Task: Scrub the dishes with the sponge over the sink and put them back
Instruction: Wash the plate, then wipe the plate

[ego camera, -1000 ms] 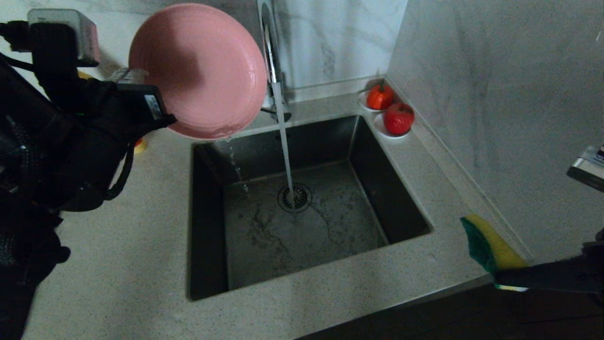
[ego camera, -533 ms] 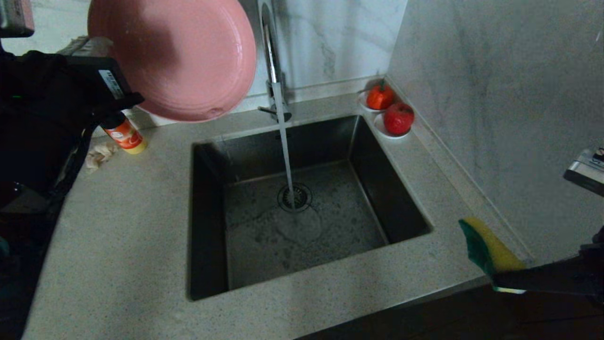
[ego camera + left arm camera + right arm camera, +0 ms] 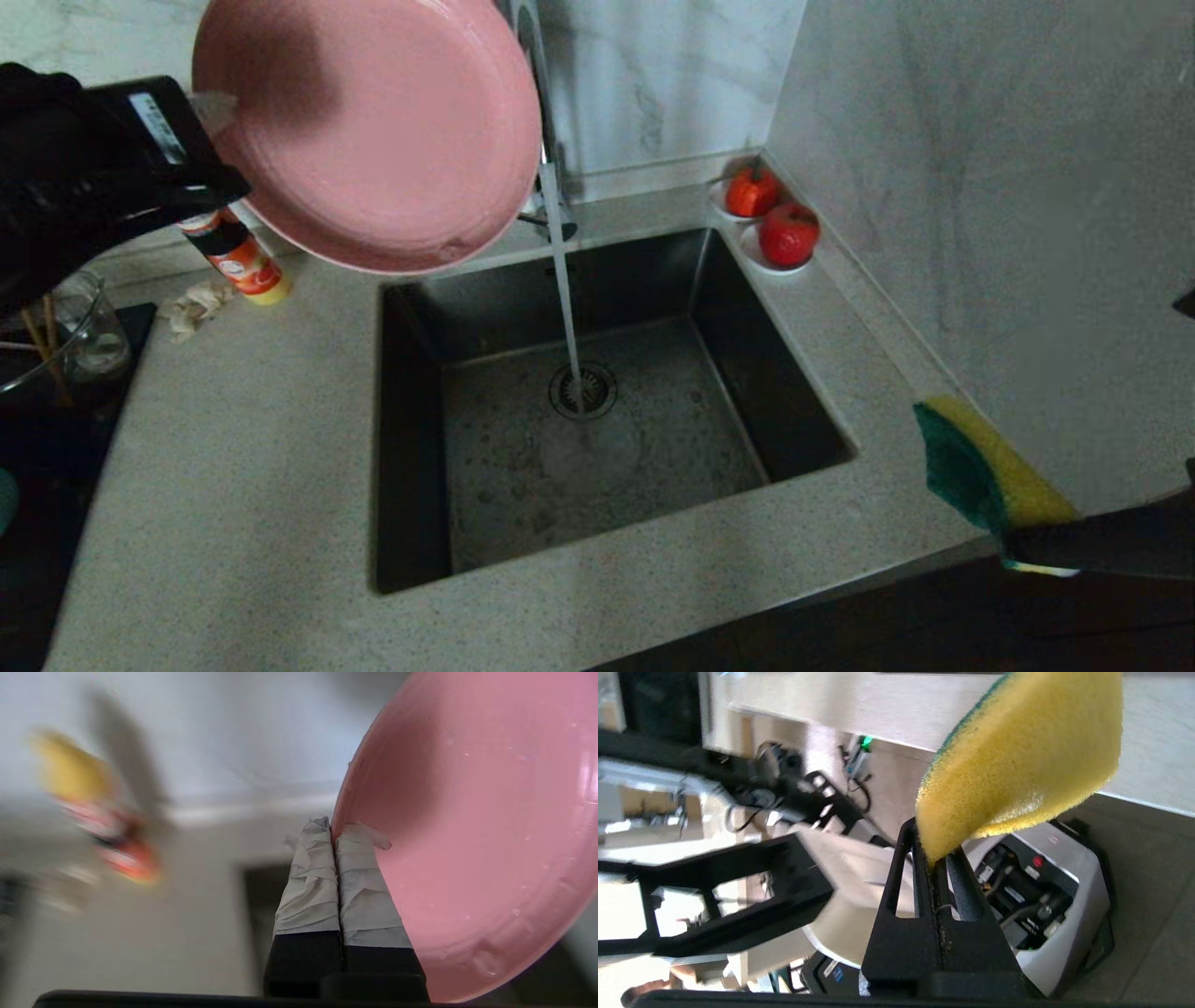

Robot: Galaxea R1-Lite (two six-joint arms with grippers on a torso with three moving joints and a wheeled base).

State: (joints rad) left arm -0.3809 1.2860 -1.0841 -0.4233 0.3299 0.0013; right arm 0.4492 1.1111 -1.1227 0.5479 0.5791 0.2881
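Head view, stock at this moment: pink plate (image 3: pixel 373 131), held tilted in the air above the sink's (image 3: pixel 411 439) far-left corner, gripped at its rim by the left end effector (image 3: pixel 210 117), whose taped fingers (image 3: pixel 308 882) are clenched on the edge. Sponge (image 3: pixel 980 467), yellow with green face, pinched at one end by the right end effector (image 3: pixel 1013 541), hanging off the worktop's (image 3: pixel 233 485) near-right corner, well apart from the plate. Tap (image 3: pixel 537 112) running, stream falling onto the drain (image 3: pixel 583 390).

Progress, judged: plate wet with droplets, so likely rinsed or scrubbed at least partly; not yet set back. Teal bowl: only a sliver at the left edge may be it; cannot tell its state.

Room: sink basin open and unoccupied. Tap stands just beside the plate's right rim, the tightest spot. Bottle (image 3: pixel 238 257), cloth wad (image 3: pixel 191 308) and glass pot (image 3: pixel 56 336) crowd the left worktop. Two red fruits (image 3: pixel 789 233) on saucers sit at the far-right corner, near the wall.
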